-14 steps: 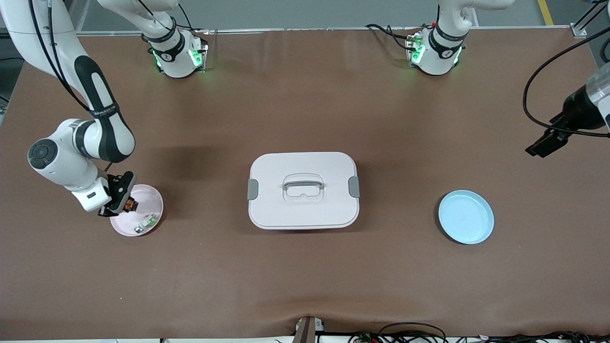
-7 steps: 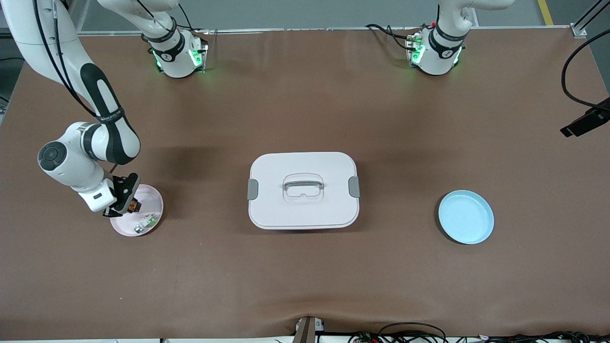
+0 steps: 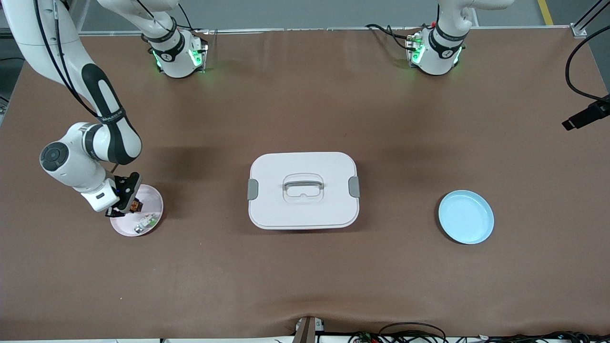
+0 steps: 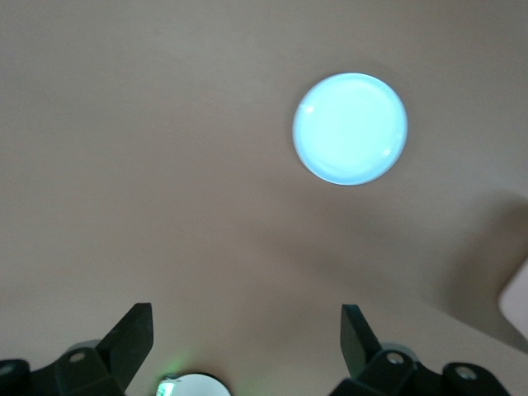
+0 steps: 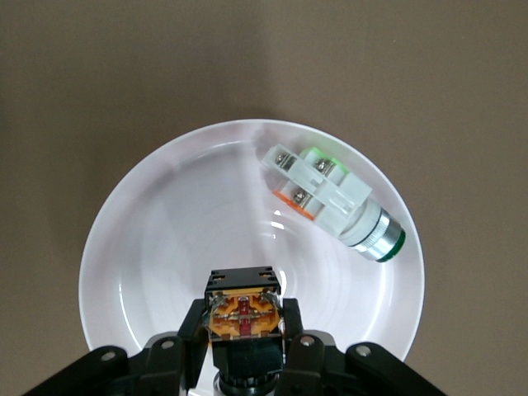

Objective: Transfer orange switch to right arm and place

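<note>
Orange switch [image 5: 243,313]: small black block with an orange middle, pinched between the jaws of the right gripper [image 5: 243,330]. Held over the pink plate [image 3: 151,197], close to the plate's centre in the front view. Whether it touches the plate surface cannot be told.

Right gripper [image 3: 125,202]: jaws pressed onto the switch from both sides. The right arm [image 3: 102,124] reaches down to it from its base at the top of the front view.

Pink plate [image 5: 165,239]: round and shallow, on the tabletop [image 3: 305,276] toward the right arm's end. Besides the held switch it carries one loose item.

Green-and-silver part [image 5: 330,202]: white body with screws, an orange band, a silver barrel and a green rim. Lies on its side in the plate, apart from the switch; in the front view at about 5 o'clock of the plate's centre [image 3: 147,223].

White lidded box [image 3: 303,189]: rectangular with rounded corners, grey clips at both short ends, a handle recessed in the lid. Middle of the tabletop.

Blue plate [image 3: 466,216]: round, toward the left arm's end, well apart from the box; also seen from the left wrist [image 4: 350,128].

Left gripper [image 4: 247,346]: jaws spread wide, holding nothing, up in the air over bare tabletop. The left arm is moving.
</note>
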Tool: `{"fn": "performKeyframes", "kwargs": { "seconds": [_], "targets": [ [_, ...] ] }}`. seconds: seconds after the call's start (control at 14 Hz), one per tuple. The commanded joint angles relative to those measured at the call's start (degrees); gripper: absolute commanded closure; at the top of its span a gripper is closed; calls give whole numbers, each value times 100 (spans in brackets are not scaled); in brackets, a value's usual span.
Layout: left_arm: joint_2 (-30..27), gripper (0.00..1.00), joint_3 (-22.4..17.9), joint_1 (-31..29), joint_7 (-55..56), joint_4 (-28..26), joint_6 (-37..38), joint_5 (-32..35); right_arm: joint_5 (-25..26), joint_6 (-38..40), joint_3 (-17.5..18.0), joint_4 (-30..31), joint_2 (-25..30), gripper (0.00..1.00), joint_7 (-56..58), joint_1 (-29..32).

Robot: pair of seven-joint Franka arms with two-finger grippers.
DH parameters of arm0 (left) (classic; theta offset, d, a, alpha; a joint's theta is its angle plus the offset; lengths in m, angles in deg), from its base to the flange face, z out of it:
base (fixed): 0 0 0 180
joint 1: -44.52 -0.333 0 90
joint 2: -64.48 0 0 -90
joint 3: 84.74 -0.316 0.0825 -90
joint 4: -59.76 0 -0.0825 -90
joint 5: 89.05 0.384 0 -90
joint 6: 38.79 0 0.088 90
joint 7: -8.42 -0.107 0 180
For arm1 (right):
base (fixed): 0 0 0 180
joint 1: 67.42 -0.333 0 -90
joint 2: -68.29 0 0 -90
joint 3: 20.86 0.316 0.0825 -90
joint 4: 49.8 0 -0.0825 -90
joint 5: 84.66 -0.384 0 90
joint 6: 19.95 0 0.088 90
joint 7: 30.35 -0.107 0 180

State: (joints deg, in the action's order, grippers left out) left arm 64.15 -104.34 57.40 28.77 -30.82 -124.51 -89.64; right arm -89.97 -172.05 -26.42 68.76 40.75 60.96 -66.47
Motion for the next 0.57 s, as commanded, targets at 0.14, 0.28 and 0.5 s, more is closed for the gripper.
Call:
{"fn": "performKeyframes", "kwargs": {
  "seconds": [0.14,0.28,0.5],
  "targets": [
    [164,0,10,56,-84,188,-85,-389,101,-56,64,-8,-76,100,115,98],
    [374,0,27,56,-110,513,-85,-442,92,-65,64,-9,-111,100,106,98],
    [569,0,27,109,-652,673,-85,-398,83,-65,64,-26,-155,100,106,107]
  ]
}}
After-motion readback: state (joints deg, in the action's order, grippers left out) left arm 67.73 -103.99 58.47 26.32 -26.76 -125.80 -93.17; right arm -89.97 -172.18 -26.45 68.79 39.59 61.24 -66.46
